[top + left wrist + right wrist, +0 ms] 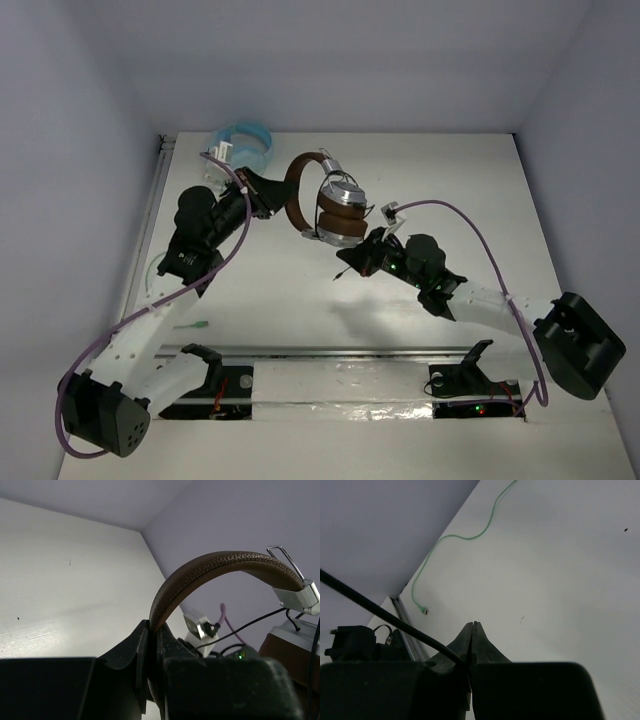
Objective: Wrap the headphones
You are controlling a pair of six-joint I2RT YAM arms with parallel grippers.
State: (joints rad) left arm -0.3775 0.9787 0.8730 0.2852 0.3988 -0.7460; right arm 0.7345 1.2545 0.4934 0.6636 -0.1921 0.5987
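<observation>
two grippers are closed, each on a different part of the headphones (pixel 328 205). the left gripper (pixel 262 197) is clamped on the brown headband (pixel 296 195) near its left end. in the left wrist view the jaws sit tight on either side of the leather strip, which arches up and to the right toward a silver bracket (pixel 296 597). the headphones sit over the far middle of the white table (pixel 300 315), with the silver earcups (pixel 342 192) and brown pads (pixel 340 226) stacked together at the right of the band; whether they touch the table i cannot tell. the right gripper (pixel 349 264) is just on the near side of the pads, its jaws shut on the thin black cable (pixel 380 611), which runs in from the upper left of the right wrist view and ends at the pinched fingertips. light blue headphones (pixel 240 138) lie at the far edge behind the left gripper, and a green cable (pixel 455 536) trails along the table's left side
</observation>
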